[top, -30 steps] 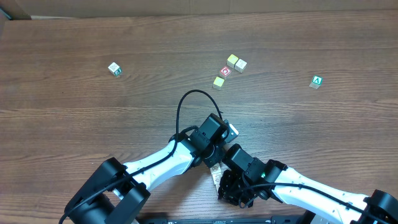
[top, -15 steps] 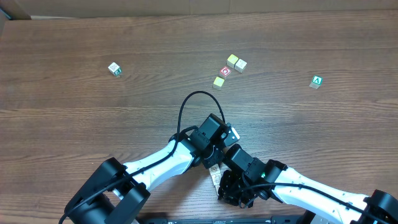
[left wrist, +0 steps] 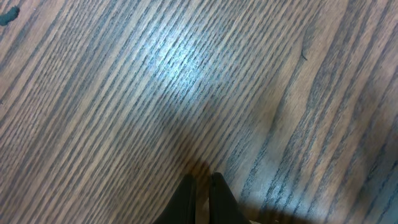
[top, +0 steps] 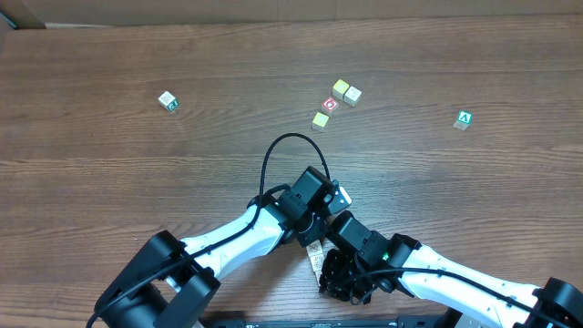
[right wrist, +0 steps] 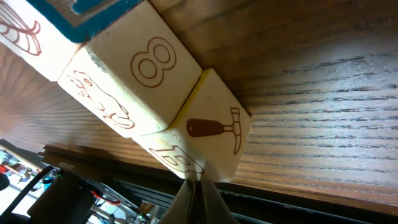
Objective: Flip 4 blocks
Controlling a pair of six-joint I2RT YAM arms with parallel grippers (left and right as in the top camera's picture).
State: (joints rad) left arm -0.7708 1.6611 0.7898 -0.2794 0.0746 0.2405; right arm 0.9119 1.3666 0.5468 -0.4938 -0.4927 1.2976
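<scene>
In the right wrist view, pale wooden blocks lie in a touching row. The nearest block (right wrist: 214, 127) shows a hammer drawing and a letter B. The block beside it (right wrist: 152, 59) shows an 8 and an animal drawing. A teal-faced block (right wrist: 93, 12) follows at the top left. My right gripper (right wrist: 194, 186) is shut, its tips against the hammer block's lower corner, holding nothing. My left gripper (left wrist: 200, 183) is shut just above bare wood, with no block in its view. From overhead, both wrists crowd the front centre and only a sliver of the blocks (top: 316, 258) shows between them.
Far back on the table sit a red-faced cube (top: 331, 105), yellow and tan cubes (top: 346, 91) beside it, and another yellow cube (top: 321, 119). A green "A" cube (top: 465, 119) is at the right and a green-edged cube (top: 167, 100) at the left. The table's front edge (right wrist: 311, 193) runs just in front of my right gripper.
The left wrist has not moved. The blocks and the right arm have not moved.
</scene>
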